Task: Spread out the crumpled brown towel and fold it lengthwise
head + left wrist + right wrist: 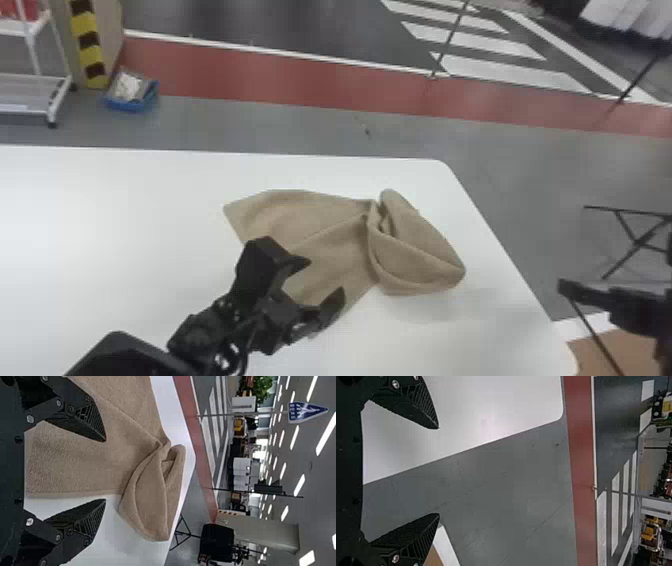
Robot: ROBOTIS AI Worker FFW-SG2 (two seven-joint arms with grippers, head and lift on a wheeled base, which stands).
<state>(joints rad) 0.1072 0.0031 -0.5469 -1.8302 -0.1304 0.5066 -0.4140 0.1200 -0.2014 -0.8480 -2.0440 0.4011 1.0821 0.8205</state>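
Head view: the left end effector (324, 276) is partly open with nothing gripped, over the near side of the brown towel (310, 212); contact can't be judged. The right end effector (439, 471), wide and empty, sits off past the tabletop (125, 225). Beyond the left one's tips lies the towel's doubled-over end (420, 255); a one-sided pull could drag the whole bundle, since nothing pins it, and a deep pinch could catch both layers.
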